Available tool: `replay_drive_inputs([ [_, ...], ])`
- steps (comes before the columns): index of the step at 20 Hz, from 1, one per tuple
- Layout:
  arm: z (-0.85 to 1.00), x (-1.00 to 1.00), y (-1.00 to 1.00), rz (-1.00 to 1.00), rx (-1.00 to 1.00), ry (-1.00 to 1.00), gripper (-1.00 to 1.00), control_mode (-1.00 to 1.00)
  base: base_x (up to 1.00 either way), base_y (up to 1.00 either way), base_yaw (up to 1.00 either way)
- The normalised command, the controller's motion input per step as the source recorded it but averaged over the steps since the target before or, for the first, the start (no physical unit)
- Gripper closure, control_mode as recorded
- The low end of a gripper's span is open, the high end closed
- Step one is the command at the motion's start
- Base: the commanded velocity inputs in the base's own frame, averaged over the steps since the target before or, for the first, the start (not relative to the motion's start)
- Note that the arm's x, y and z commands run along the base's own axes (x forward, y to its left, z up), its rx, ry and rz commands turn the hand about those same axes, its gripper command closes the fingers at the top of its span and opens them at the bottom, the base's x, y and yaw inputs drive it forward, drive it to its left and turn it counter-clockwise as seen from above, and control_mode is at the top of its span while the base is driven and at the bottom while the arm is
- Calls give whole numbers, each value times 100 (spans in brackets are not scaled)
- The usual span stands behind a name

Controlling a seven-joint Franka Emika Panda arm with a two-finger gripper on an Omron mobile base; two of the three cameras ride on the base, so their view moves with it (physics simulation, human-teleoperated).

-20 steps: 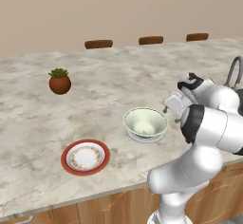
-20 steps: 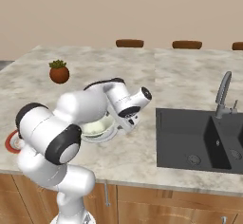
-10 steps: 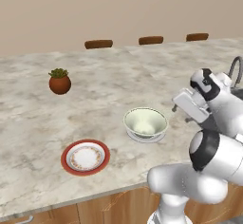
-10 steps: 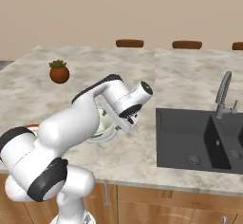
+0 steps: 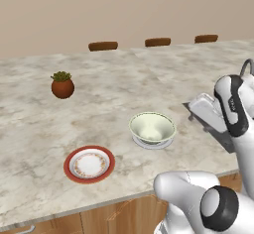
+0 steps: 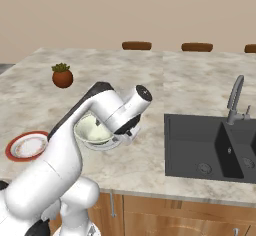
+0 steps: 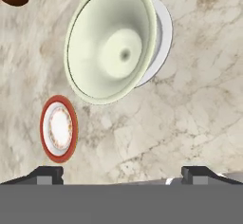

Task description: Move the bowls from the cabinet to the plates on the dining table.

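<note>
Bowl [image 5: 152,127] upright on white plate [image 7: 160,38], mouth up, round so no long axis; gripper [image 7: 122,172] wide open, empty, beside it; red plate [image 5: 89,164] bare.

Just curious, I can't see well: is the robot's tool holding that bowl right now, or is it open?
Tool: open, holding nothing; the bowl sits free on its plate.

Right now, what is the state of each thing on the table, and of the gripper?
Cream bowl: upright, empty, sitting on a white plate.
Red plate: flat on the table, nothing on it.
Potted plant: upright.
Gripper: open, holding nothing, apart from the bowl.
</note>
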Motion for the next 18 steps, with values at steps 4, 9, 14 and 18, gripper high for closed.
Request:
replay_drive_inputs([
  [4, 48, -60, 27, 0, -7, -4, -100, -100, 0, 0, 0],
  [9, 50, -47, 24, 0, -13, 0, -100, -100, 0, 0, 0],
  [14, 48, -45, 4, 0, -16, 0, -100, -100, 0, 0, 0],
  [18, 46, -62, 3, 0, -13, 0, -100, -100, 0, 0, 0],
])
